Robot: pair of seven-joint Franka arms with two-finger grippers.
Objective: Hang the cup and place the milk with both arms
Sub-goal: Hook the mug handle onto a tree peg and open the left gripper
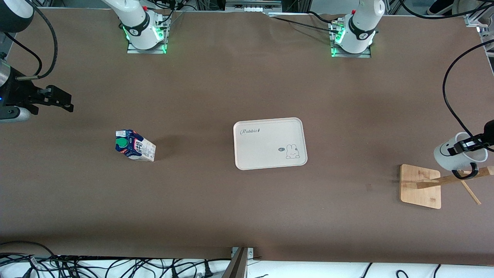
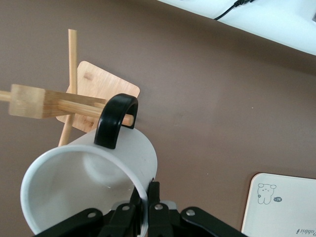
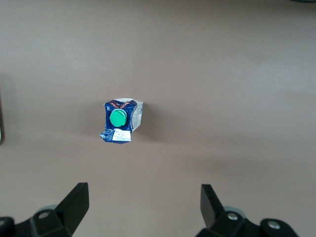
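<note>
The white cup (image 1: 449, 156) with a black smiley hangs in the air in my left gripper (image 1: 465, 146), which is shut on its rim. In the left wrist view the cup (image 2: 74, 182) is tilted, and my left gripper (image 2: 147, 195) pinches its wall. Its black handle (image 2: 116, 121) sits at the end of the wooden rack's peg (image 2: 74, 106), which seems to pass through the loop. The dark-blue milk carton (image 1: 135, 145) with a green cap stands on the table toward the right arm's end. My right gripper (image 1: 65, 101) is open and empty in the air, with the milk (image 3: 120, 121) below it.
A cream tray (image 1: 262, 150) with a rabbit drawing lies at the table's middle and shows in the left wrist view (image 2: 281, 207). The rack's wooden base (image 1: 420, 185) stands toward the left arm's end. Cables run along the table's front edge.
</note>
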